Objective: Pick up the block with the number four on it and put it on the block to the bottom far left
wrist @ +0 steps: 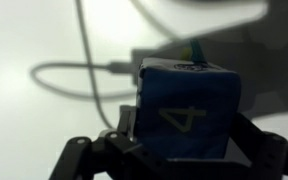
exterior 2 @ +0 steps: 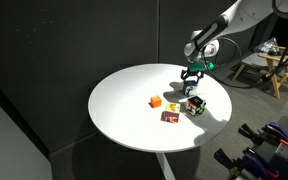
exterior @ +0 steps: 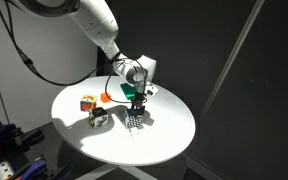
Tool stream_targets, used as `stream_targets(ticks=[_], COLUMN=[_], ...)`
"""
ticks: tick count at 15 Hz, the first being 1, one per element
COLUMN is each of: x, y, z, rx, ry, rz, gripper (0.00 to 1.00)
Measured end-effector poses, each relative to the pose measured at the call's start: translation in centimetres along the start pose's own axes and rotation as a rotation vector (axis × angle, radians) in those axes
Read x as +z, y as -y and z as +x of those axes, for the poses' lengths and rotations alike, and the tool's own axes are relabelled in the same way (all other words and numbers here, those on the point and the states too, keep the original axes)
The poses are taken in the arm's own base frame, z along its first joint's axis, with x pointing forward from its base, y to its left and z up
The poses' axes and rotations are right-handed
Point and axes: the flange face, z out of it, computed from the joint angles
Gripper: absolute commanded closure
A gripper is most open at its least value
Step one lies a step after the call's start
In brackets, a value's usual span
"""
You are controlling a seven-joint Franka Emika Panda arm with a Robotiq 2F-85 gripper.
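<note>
The block with the number four fills the wrist view, a pale 4 on its blue face. My gripper is open, one finger on each side of the block, which stands on the white table. In both exterior views the gripper hangs straight over this patterned block. The red and yellow block sits to one side on the table, apart from the gripper.
The round white table also holds a small orange piece and a white-and-black cube near the red and yellow block. A thin cable's shadow lies on the table beyond the block. Dark wall panels stand behind.
</note>
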Motion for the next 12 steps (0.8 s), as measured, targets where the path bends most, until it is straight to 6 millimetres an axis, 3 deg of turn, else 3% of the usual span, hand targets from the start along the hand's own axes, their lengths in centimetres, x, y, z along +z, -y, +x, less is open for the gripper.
stream_targets(ticks=[1, 2, 3, 8, 11, 12], x=[0.2, 0.4, 0.6, 0.3, -0.8, -1.5], y=[0.0, 0.0, 0.0, 0.1, 0.0, -0.1], z=[0.0, 0.1, 0.2, 0.6, 0.8, 0.9], rx=[0.000, -0.001, -0.001, -0.002, -0.012, -0.017], ry=[0.001, 0.002, 0.002, -0.004, -0.001, 0.001], rz=[-0.001, -0.002, -0.003, -0.002, -0.009, -0.012], gripper=[0.00, 0.25, 0.27, 0.62, 0.79, 0.80])
